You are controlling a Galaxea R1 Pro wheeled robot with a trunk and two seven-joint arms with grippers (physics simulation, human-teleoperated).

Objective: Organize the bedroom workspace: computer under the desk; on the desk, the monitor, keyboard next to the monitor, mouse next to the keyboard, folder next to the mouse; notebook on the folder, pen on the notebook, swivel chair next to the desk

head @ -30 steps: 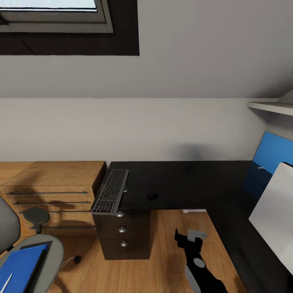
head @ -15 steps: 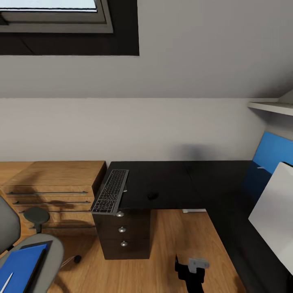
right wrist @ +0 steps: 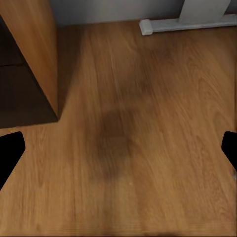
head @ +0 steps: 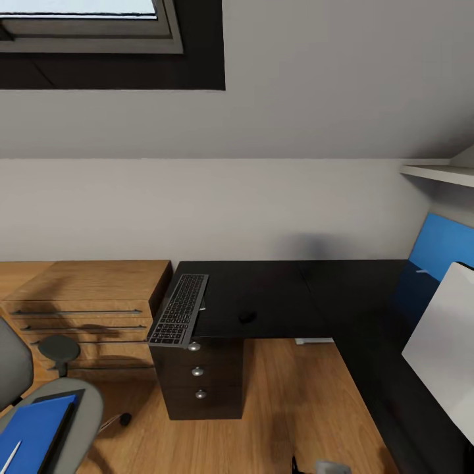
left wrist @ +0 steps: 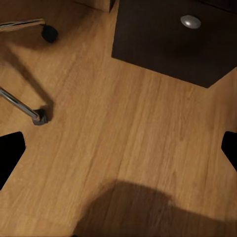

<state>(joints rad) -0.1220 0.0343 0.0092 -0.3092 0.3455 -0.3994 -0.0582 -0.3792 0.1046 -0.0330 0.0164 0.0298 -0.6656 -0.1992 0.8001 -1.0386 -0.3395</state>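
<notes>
Left wrist view is showing me my left gripper [left wrist: 118, 148] with its fingers spread wide apart, hanging over the wood floor [left wrist: 123, 118] near a dark drawer front [left wrist: 173, 39]. I am seeing my right gripper [right wrist: 118, 148] equally spread, gripping nothing, over floor near the white desk leg [right wrist: 192, 17]. On the black tabletop [head: 276, 296] the keyboard [head: 179, 309] is lying at the left edge, overhanging it, with the mouse [head: 247, 317] near it. The monitor [head: 444, 352] is standing at right. The folder [head: 33, 431], with the pen [head: 10, 453] on it, is sitting on the swivel chair [head: 82, 411].
</notes>
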